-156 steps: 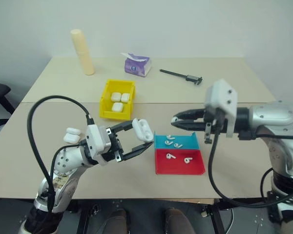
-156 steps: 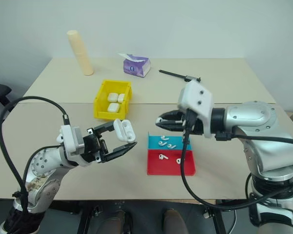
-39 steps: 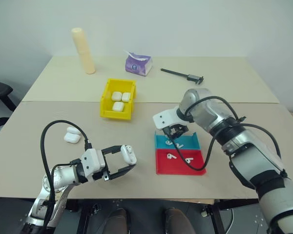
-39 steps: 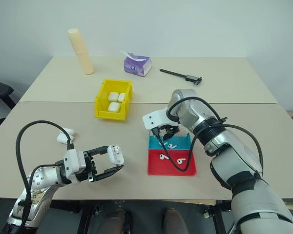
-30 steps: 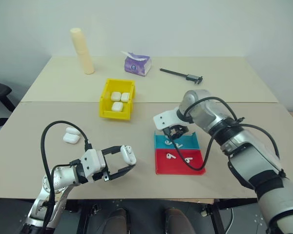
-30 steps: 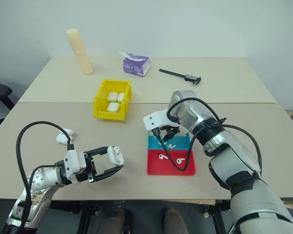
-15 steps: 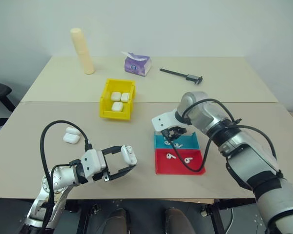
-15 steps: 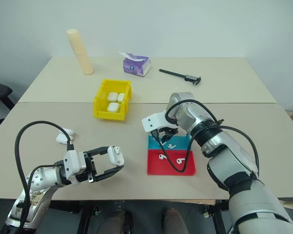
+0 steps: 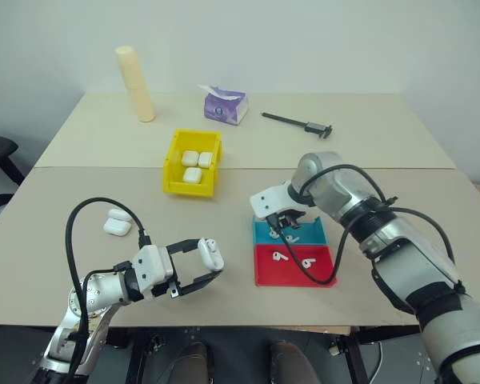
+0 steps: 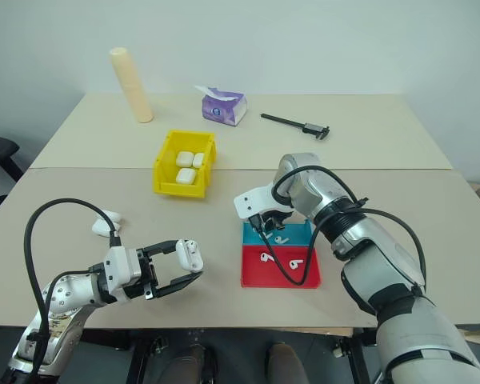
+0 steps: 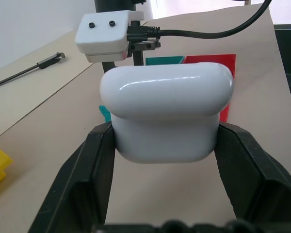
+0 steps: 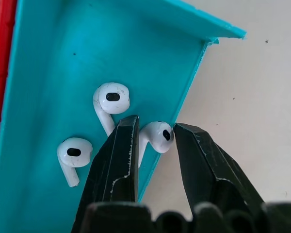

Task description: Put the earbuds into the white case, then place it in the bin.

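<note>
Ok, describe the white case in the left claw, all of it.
The white case is glossy, smooth and rounded, plastic by the look. Its lid is open. The left claw clamps it between two black fingers, above the table near the front edge, left of the tray.

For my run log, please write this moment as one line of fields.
left tool: shut on white case | right tool: closing around one earbud in teal tray | bin: three cases inside
</note>
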Controlling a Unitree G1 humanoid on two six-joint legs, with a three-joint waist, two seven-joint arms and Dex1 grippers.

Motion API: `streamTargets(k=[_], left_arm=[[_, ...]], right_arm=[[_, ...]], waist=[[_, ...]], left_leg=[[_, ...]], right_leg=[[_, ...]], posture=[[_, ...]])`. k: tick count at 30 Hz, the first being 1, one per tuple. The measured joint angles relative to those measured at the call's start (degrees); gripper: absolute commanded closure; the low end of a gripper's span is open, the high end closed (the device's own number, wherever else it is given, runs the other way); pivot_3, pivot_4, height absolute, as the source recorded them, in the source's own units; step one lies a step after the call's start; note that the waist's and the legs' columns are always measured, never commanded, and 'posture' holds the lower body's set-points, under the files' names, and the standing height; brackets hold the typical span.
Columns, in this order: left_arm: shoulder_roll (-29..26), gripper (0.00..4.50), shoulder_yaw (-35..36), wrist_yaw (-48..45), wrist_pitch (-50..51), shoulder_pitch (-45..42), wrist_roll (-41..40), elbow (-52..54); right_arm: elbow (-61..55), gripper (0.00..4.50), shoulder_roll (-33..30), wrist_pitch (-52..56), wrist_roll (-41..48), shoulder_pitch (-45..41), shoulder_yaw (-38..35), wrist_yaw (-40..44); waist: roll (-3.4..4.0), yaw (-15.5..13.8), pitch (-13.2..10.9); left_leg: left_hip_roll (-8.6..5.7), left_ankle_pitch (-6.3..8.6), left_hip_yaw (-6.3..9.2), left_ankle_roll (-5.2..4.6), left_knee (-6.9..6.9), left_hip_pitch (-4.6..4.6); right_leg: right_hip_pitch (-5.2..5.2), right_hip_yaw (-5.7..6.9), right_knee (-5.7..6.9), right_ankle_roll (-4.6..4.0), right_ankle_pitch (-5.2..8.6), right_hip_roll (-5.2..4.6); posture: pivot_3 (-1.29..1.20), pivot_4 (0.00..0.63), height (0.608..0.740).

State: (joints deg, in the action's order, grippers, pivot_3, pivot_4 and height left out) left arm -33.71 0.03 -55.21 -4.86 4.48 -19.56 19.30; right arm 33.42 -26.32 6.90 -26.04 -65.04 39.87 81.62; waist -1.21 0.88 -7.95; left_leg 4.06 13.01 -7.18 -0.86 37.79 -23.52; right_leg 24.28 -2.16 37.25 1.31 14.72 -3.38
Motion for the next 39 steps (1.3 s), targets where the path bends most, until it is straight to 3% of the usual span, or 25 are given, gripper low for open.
streamTargets(k=[31, 39], left_arm=[[-0.64, 1.71, 0.00, -1.80, -0.22, 0.67, -0.02, -0.47], [-0.65, 1.71, 0.00, -1.93, -0.22, 0.71, -0.02, -0.46]], right_arm=[[-0.35, 2.98, 0.02, 6.30, -0.86, 0.26, -0.54, -0.20], [-5.42, 2.98, -1.37, 9.25, -0.62, 2.89, -1.99, 2.10]], waist=[[0.01, -0.03, 0.01], [0.01, -0.05, 0.01]], left_leg=[[0.00, 0.00, 0.00, 0.00, 0.00, 0.05], [0.00, 0.00, 0.01, 0.00, 0.00, 0.04]], right_leg=[[-0.05, 0.00, 0.00, 0.00, 0.00, 0.00], [-0.05, 0.00, 0.00, 0.00, 0.00, 0.00]], posture=[[0.00, 0.150, 0.740], [0.00, 0.150, 0.740]])
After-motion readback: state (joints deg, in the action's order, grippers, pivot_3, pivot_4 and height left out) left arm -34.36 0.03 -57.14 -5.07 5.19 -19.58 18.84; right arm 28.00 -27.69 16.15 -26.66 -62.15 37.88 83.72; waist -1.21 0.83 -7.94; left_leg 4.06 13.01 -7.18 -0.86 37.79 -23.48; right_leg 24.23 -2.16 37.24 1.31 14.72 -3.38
